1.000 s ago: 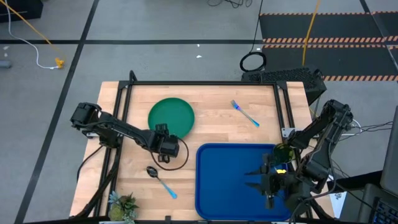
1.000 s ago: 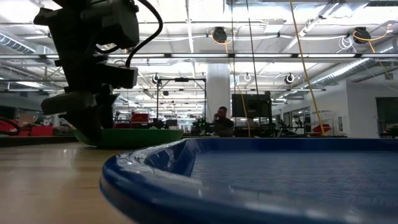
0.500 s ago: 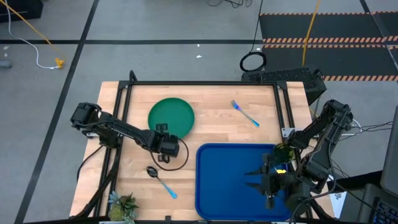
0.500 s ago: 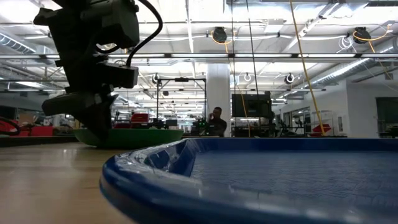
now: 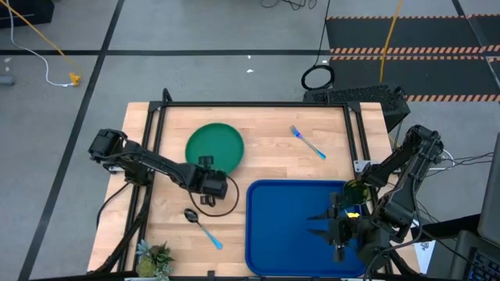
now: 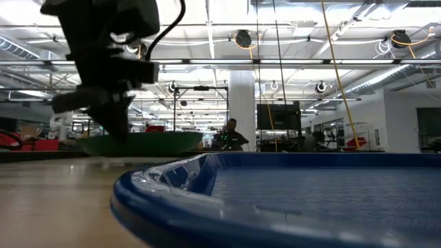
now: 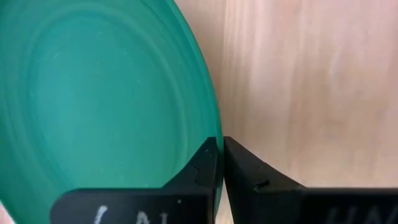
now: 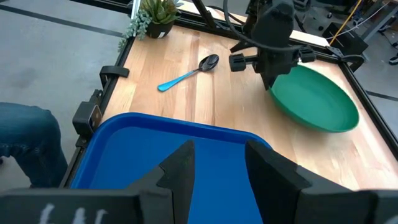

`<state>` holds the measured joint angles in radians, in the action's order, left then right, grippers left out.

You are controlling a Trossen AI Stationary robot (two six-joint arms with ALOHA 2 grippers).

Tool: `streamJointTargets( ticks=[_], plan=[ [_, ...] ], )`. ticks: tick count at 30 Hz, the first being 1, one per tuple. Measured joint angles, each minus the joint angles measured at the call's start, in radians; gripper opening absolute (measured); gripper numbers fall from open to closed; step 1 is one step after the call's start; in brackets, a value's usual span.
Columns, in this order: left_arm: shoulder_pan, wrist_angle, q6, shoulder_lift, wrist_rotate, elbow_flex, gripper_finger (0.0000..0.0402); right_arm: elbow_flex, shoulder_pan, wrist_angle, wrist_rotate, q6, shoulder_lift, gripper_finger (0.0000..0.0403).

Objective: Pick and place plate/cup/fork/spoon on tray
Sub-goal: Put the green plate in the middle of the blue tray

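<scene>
Left tool (image 5: 206, 166) pinched shut on the near rim of the plate (image 5: 215, 145), lifted off the tabletop. Tray (image 5: 289, 226) down to the right (close by). Right tool (image 5: 316, 224) part open, over the tray.

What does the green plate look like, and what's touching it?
The plate is round, green and smooth like plastic, with a raised rim and faint rings inside. Nothing lies on it. It is held just above the wooden table, beside the blue tray, not on it. The left gripper is shut on its rim, and that edge looks tipped up a little.
</scene>
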<state>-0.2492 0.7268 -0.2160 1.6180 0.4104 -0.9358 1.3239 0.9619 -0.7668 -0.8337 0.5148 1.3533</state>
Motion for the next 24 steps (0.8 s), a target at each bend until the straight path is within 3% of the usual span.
streamJointTargets(
  ticks=[7,15,24],
  plan=[
    [-0.048,0.1,0.006,0.0,0.039,-0.202,0.0013,0.0,0.0,0.0,0.0,-0.004,0.0,0.0132],
    [-0.126,0.081,0.117,0.0,0.046,-0.42,0.0008,0.0,0.0,-0.001,-0.002,-0.004,-0.009,0.0132],
    [-0.221,0.078,0.143,-0.001,0.054,-0.521,0.0008,0.0,0.002,0.008,-0.086,-0.014,-0.021,0.0132]
  ],
)
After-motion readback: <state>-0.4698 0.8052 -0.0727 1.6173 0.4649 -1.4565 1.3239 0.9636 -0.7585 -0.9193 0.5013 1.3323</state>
